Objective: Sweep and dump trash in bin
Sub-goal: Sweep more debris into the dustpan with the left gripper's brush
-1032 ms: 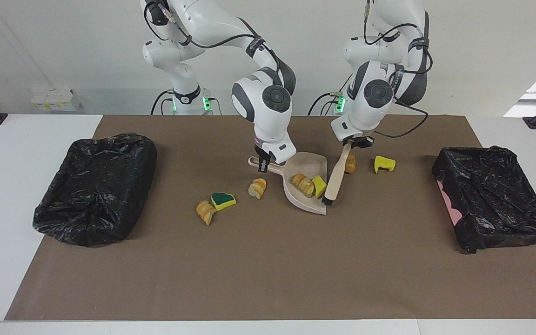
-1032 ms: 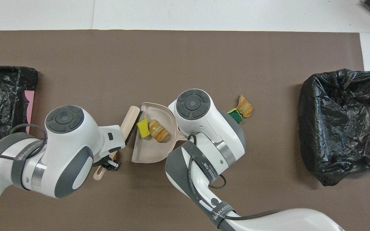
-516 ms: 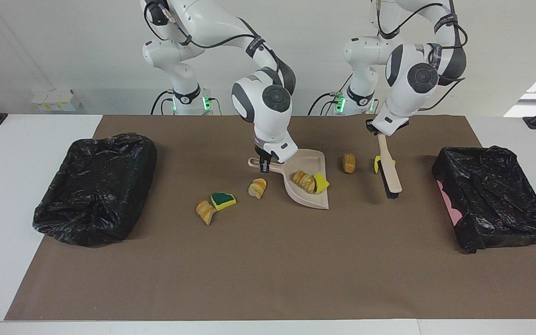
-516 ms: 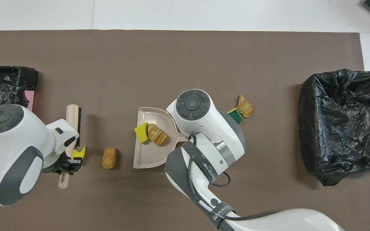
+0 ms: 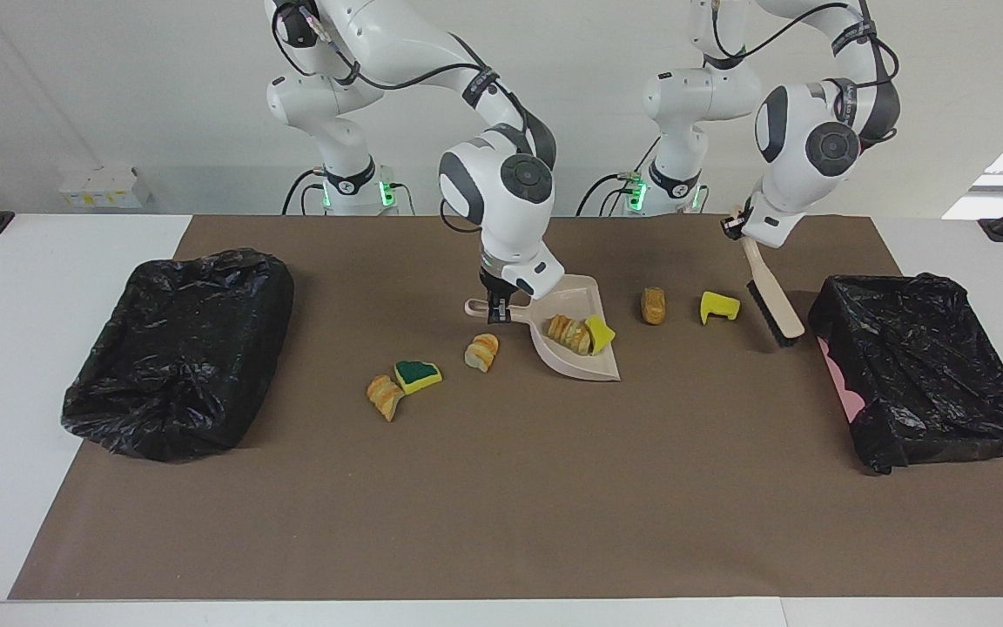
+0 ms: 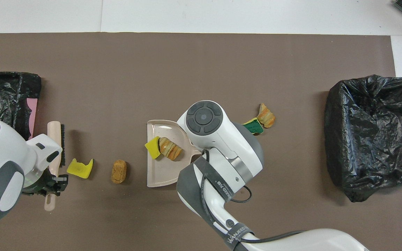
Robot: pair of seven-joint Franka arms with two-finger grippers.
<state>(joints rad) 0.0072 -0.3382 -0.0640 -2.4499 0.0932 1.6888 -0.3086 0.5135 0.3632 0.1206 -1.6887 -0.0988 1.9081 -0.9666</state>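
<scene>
Two scraps lie in the dustpan (image 5: 578, 341), its handle clamped by the right gripper (image 5: 496, 306); two more wait beside its mouth. The left gripper (image 5: 741, 228), closed on the brush (image 5: 773, 300) (raised), should land past the yellow sponge piece (image 5: 718, 306) and stroke panward.

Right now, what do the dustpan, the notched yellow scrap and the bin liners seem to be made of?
dustpan: looks like smooth beige moulded plastic, matte, thin rigid walls.
notched yellow scrap: probably sponge foam, dull with cut edges.
bin liners: thin black plastic film, crinkled and glossy.
</scene>
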